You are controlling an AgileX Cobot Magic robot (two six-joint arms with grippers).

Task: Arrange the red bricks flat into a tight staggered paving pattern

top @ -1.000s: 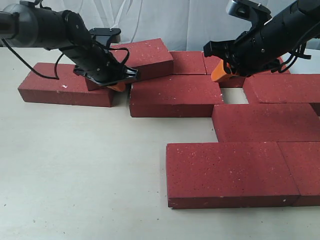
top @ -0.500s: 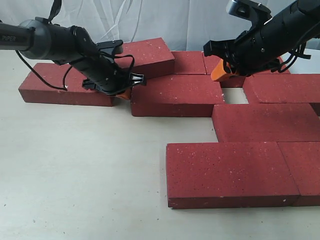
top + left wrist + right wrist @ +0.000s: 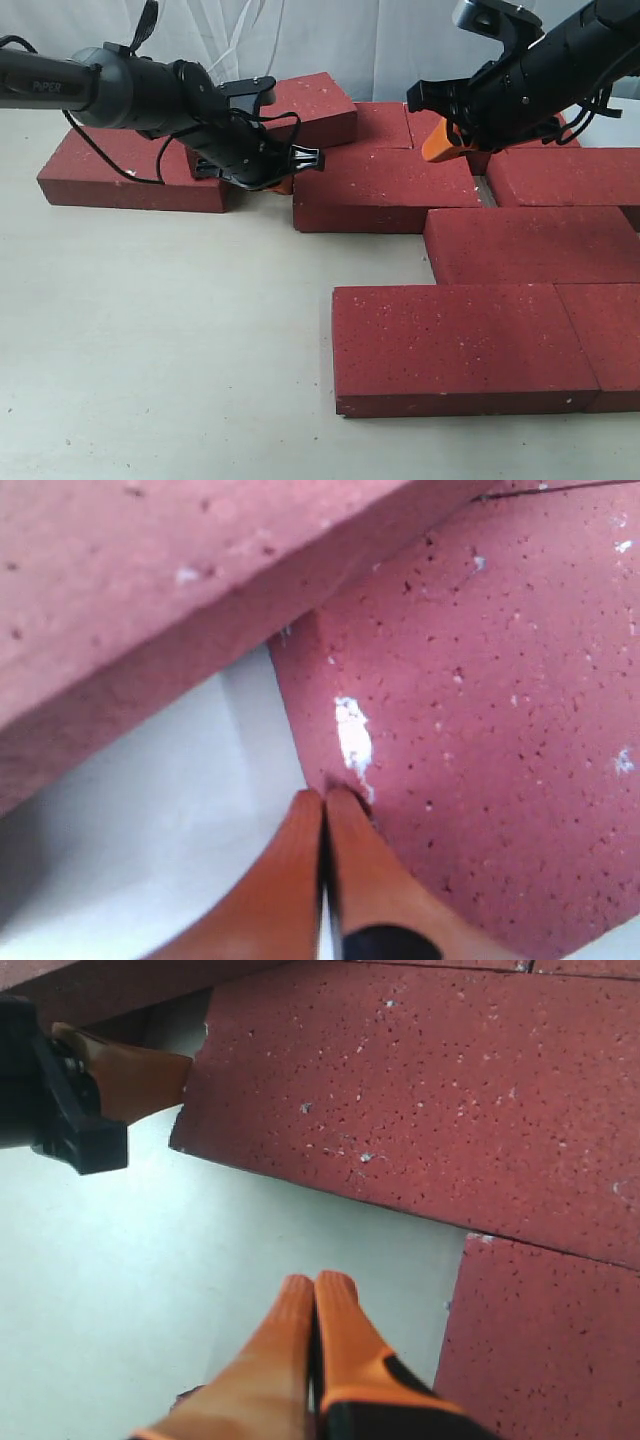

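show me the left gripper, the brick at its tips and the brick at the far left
left gripper (image 3: 325, 805): left wrist view, between its shut orange tips.
brick at its tips (image 3: 385, 190): exterior view, middle of the top face.
far-left brick (image 3: 130, 196): exterior view, on the front face.

The only thing you can actually read is on the left arm. There's small white lettering on the black tube, out by the left edge of your exterior view. It looks like "PIPER" in capitals, running along the tube and tilted with it. It's tiny and a bit soft, so take that spelling loosely. The white flecks on the bricks are just specks, not characters. Same for the white blotch in your left wrist view.
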